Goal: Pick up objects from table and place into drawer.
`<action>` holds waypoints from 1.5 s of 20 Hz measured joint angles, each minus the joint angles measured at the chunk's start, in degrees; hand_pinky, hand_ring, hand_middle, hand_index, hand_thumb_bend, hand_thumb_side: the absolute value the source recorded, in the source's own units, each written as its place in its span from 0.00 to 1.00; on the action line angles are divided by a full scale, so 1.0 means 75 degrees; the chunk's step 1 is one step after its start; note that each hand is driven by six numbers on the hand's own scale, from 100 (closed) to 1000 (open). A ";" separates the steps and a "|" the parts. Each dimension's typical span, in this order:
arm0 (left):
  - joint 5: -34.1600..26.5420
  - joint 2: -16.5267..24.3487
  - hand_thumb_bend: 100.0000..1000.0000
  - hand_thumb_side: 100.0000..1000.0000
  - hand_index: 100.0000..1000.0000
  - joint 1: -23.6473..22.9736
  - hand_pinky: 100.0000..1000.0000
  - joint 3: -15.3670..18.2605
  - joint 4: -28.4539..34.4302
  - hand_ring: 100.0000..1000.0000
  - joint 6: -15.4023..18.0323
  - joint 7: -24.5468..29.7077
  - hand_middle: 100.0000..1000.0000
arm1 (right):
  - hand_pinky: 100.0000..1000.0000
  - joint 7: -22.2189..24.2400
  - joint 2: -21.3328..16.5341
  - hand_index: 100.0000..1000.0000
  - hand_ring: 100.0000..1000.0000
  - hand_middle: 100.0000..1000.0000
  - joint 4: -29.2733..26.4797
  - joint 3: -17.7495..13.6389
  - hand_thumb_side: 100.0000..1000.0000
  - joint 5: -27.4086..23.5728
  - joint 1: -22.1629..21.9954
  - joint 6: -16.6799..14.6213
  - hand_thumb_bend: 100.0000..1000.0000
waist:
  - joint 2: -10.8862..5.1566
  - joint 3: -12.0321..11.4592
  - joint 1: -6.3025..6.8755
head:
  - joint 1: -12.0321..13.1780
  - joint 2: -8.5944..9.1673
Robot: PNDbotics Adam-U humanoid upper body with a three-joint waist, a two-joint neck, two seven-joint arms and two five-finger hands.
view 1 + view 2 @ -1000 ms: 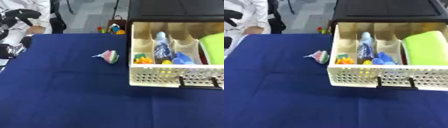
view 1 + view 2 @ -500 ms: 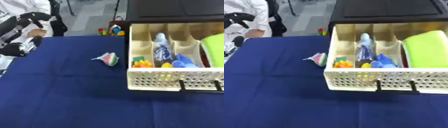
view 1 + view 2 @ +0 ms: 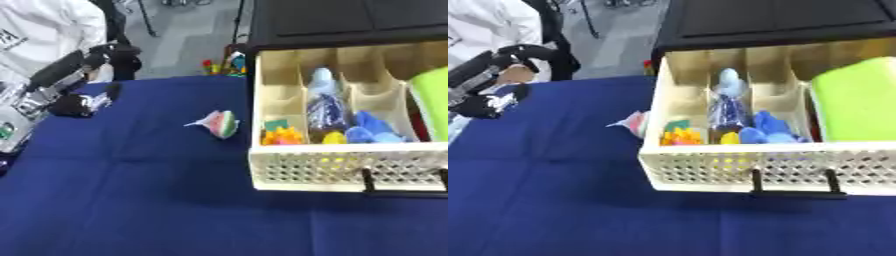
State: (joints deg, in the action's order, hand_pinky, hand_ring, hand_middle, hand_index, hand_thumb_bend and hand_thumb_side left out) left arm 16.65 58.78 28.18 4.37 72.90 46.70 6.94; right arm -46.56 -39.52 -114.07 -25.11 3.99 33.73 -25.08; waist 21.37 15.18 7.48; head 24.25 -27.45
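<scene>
Grey floor lies beyond a desk covered in dark blue cloth. Left hand hangs over the far-left corner, well apart from the target; fingers look spread open, holding nothing, though blur leaves this uncertain. Small pink, white and green object lies on the cloth just left of the drawer, not touching it. Drawer stands open, compartments already holding coloured items. Judgement: reach already begun; next move calls for bringing the hand right and down, fingers kept open, onto the object. Left eye view shows the object whole; right eye view has the drawer wall covering its right part. Right hand not visible.
</scene>
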 measured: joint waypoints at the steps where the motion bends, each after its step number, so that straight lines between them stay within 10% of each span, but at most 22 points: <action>1: 0.0001 -0.0035 0.03 0.86 1.00 0.0043 0.66 0.0000 -0.0047 0.87 0.0014 0.0058 0.90 | 0.62 0.0005 0.0000 0.74 0.71 0.63 0.0000 -0.0004 1.00 -0.0005 0.0005 -0.0005 0.00 | 0.0034 0.0039 0.0028 | 0.0039 0.0017; 18: 0.0114 -0.0389 0.18 0.94 1.00 0.0495 0.70 -0.0032 -0.0451 0.91 0.0047 0.1054 0.96 | 0.60 0.0100 -0.0010 0.74 0.70 0.62 0.0000 -0.0116 1.00 -0.0092 0.0162 -0.0100 0.00 | 0.0649 0.0612 0.0511 | 0.0354 0.0180; 30: 0.0828 -0.0387 0.18 0.70 0.99 0.0570 0.70 0.0198 -0.0560 0.89 -0.0262 0.0466 0.87 | 0.59 0.0138 -0.0012 0.73 0.70 0.62 0.0000 -0.0188 1.00 -0.0144 0.0132 -0.0138 0.00 | 0.0819 0.0771 0.0688 | 0.0537 0.0248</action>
State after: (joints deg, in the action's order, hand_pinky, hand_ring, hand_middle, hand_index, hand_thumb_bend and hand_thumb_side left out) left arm 22.86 55.88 32.46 5.85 68.70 44.74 10.43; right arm -45.52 -39.61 -114.07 -26.51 2.91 34.72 -26.12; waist 27.52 20.97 12.63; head 28.28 -25.58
